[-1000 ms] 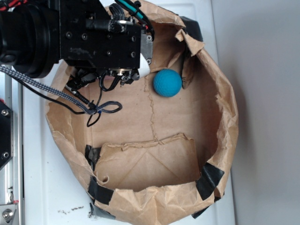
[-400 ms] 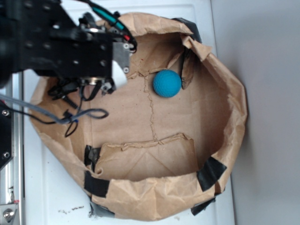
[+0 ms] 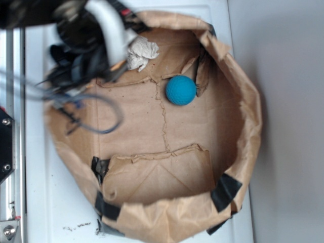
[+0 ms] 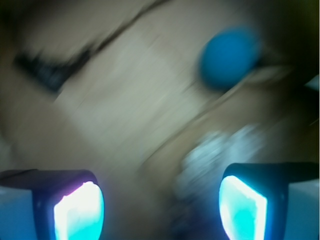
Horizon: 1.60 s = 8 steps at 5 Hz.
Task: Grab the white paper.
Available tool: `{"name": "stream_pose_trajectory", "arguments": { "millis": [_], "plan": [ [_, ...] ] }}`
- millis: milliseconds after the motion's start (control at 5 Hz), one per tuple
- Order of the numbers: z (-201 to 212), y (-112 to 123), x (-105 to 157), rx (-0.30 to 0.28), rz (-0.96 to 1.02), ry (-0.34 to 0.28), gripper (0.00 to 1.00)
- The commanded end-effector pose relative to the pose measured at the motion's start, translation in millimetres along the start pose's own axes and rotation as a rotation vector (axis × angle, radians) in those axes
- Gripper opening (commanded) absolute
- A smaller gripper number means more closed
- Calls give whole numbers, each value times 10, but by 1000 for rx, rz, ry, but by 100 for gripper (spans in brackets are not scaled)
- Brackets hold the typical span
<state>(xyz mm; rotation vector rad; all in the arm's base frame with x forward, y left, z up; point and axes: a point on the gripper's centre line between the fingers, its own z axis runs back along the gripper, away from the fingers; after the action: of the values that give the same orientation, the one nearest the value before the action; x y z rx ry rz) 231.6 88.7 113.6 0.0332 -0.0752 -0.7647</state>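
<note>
Fingers (image 4: 160,205) spread and empty above the white paper (image 3: 142,52); best centred over the wad, clear of the blue ball (image 3: 180,90), before clenching.

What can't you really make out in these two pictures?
- Gripper: smeared by motion in the exterior view. The wrist view shows fingers apart, nothing between.
- White paper: its left edge is behind the blurred arm; in the wrist view it is a pale smudge.
- Blue ball: texture lost to wrist blur.
</note>
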Motion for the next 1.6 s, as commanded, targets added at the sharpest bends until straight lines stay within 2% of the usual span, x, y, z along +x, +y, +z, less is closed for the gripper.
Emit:
{"name": "stream_pose_trajectory", "arguments": {
  "millis": [0,400,800,1400],
  "plan": [
    [81,314,245,82,1,-21,100],
    [-11,240,197,40,8,-5,100],
    [-328,130,164,19,-12,82,100],
    [-676,-54,56,23,-36,198,100]
  ]
}}
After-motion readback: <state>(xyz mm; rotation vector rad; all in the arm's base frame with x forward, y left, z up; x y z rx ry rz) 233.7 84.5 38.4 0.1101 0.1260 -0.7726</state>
